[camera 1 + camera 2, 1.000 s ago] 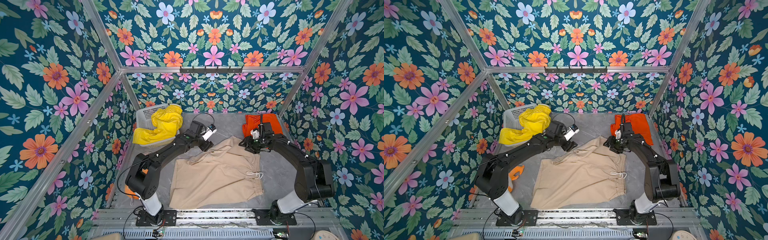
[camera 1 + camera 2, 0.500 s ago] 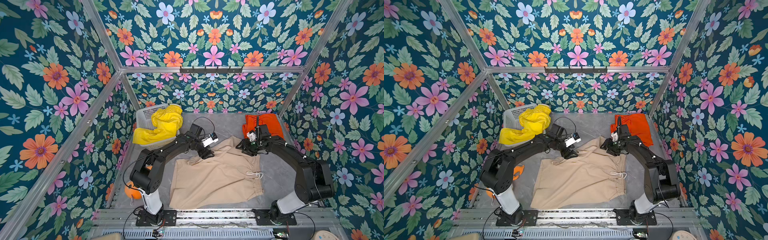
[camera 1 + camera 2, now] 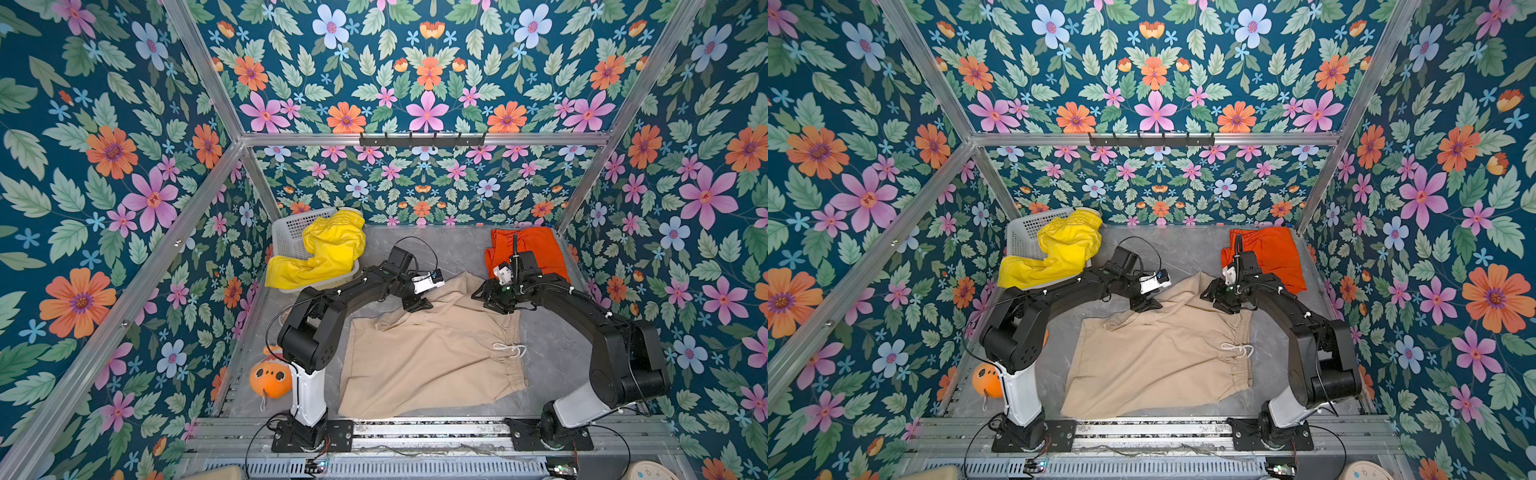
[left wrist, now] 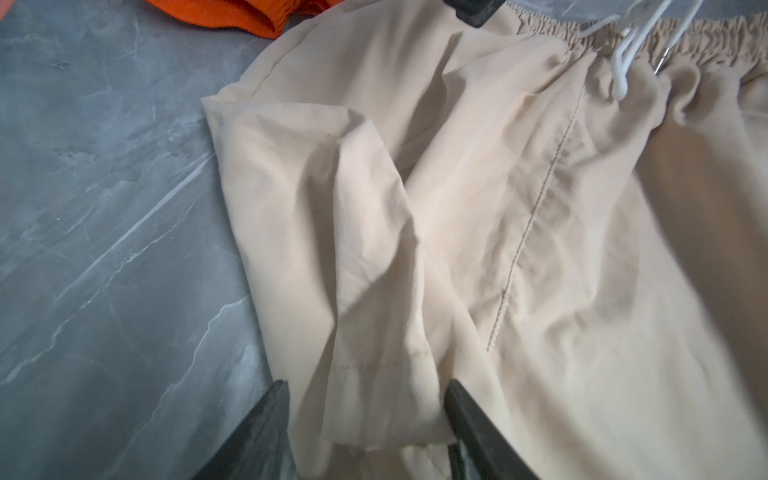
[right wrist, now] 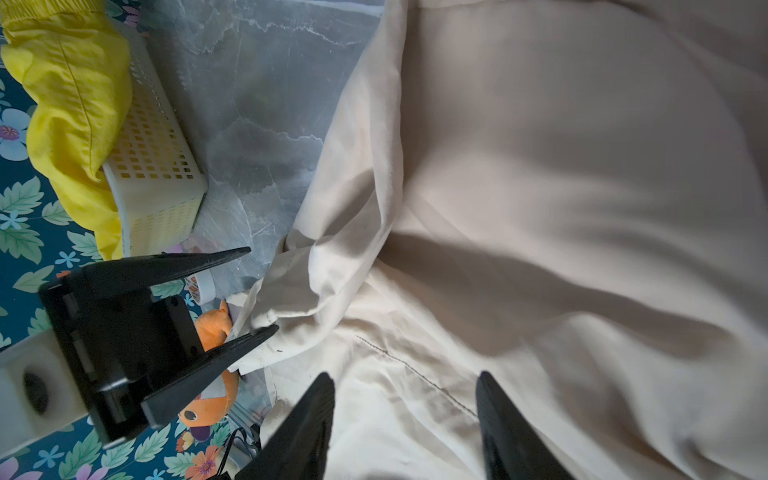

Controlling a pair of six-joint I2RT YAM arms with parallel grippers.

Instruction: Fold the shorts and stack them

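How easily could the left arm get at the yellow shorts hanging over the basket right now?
Probably yes. The left end effector is open at a fold of the beige shorts, not clamped, and only bare table seems to lie between it and the yellow shorts draped over the basket.

Both top views are bright, evenly lit and sharp, with soft shadows under the arms on the bench (image 3: 453, 249). In the left wrist view the beige shorts (image 4: 457, 208) blur to one side of the left hand (image 4: 365, 384). The right wrist view is dimmer. A broad soft shadow crosses the cloth just ahead of the right hand (image 5: 405, 376), itself a dark silhouette.
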